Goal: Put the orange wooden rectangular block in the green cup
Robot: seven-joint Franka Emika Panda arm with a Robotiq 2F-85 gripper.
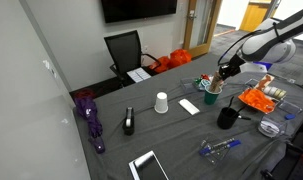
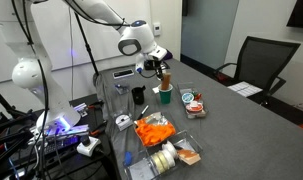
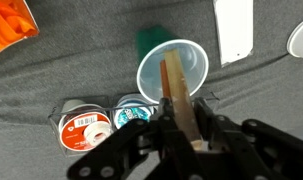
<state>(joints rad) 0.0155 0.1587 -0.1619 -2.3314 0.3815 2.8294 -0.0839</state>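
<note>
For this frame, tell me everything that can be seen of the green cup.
The green cup is small and round, teal-green outside with a pale rim and a pale inside; it looks like plastic or paper. It stands upright and open on the grey table, close to two round rolls. The gripper holds the orange wooden block over its mouth. In the wrist view the block's far end lies within the rim's circle. Whether block and cup touch cannot be told.

The grey table (image 1: pixel 181 132) carries the green cup (image 2: pixel 165 97), a white paper cup (image 1: pixel 161 102), a black mug (image 1: pixel 227 118) and a purple umbrella (image 1: pixel 89 115).
</note>
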